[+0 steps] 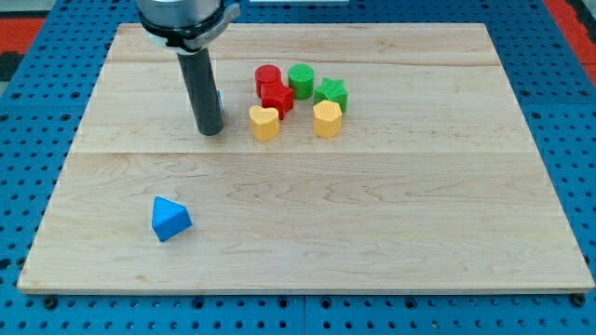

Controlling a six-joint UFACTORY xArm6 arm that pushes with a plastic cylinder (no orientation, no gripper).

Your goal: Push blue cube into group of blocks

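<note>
Blue plastic can be glimpsed as a thin sliver just behind the dark rod, at its right edge; this sliver is taken to be the blue cube, though almost all of it is hidden and its shape cannot be made out. It lies in the upper left part of the wooden board, close to the left of the group of blocks. No pincer is carried by the arm, so nothing can be said of opening or closing; only my tip is seen, set down on the board just beside the hidden cube and a little left of the yellow heart-shaped block.

The group is formed by that yellow block, a yellow hexagonal block, a red cylinder, a red star-like block, a green cylinder and a green star-shaped block, all packed closely together.

Well apart, near the view's bottom left, a blue triangular block is seen alone. A blue pegboard surface surrounds the board.
</note>
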